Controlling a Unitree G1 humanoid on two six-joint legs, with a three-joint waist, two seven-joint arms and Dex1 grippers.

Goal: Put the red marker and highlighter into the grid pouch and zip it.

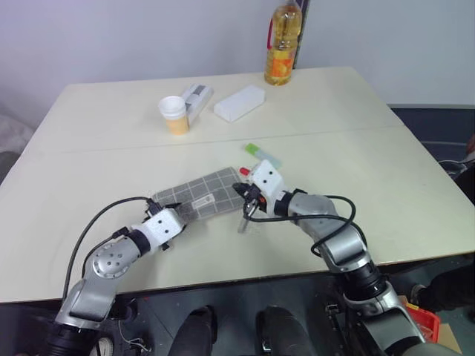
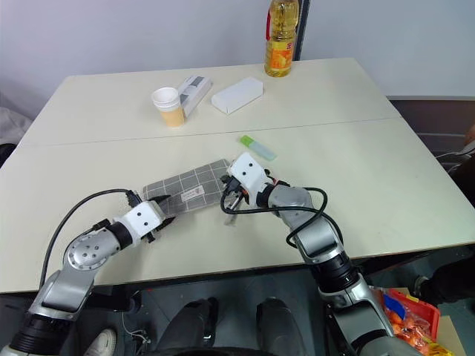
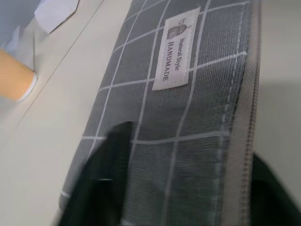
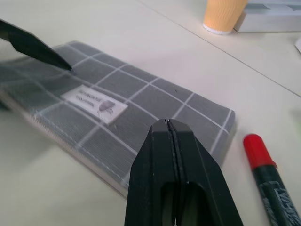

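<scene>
**A:** What's the surface like from where you sit?

**B:** I see a pale table (image 1: 386, 185) against a light wall. At the far side stand an oil bottle (image 1: 283, 44), a paper cup (image 1: 174, 115) and a white box (image 1: 240, 102). The grid pouch (image 1: 200, 194) lies flat near the middle.

**A:** Anything hard to read?

**B:** The red marker (image 4: 268, 181) lies just beside the pouch's end; my right arm covers most of it in the head views. The highlighter (image 2: 257, 147) sits a little beyond, apart from the pouch. I can't tell whether the zipper is open.

**A:** And the arms?

**B:** My left gripper (image 3: 183, 188) has its fingers spread across the pouch's near end, one tip on the fabric. My right gripper (image 4: 173, 136) hovers pinched together, holding nothing, over the pouch's other end.
</scene>
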